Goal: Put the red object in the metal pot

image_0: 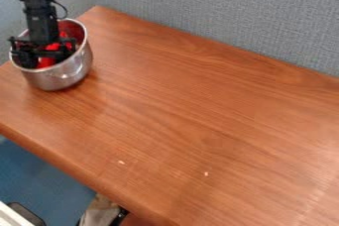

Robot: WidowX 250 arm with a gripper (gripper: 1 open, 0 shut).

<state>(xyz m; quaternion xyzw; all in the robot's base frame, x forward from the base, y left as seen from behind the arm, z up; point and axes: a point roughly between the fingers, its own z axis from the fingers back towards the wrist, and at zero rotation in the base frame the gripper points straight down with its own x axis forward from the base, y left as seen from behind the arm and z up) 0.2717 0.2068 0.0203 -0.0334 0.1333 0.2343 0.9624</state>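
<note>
We see a black robot gripper (46,52) reaching down into a shiny stainless-steel pot (61,71) at the far left corner of a wooden table (199,96), beside a gray partition (225,12). The red object (65,39) lies at least partly inside the pot, showing between and around the dark fingers. We cannot tell whether those fingers grip it or stand loose around it, since the hardware hides the contact.

The pot's place is our chief worry: it sits close to the table's left edge, and a sideways push by the gripper against its wall could slide it off or tip it over. Should the fingers be caught on the rim or wedged inside, we judge that a lift could drag the pot along. If the red piece is pinched or snagged, a rising arm could carry it back out; a straight, slow withdrawal with fingers spread wide would lessen that risk.
</note>
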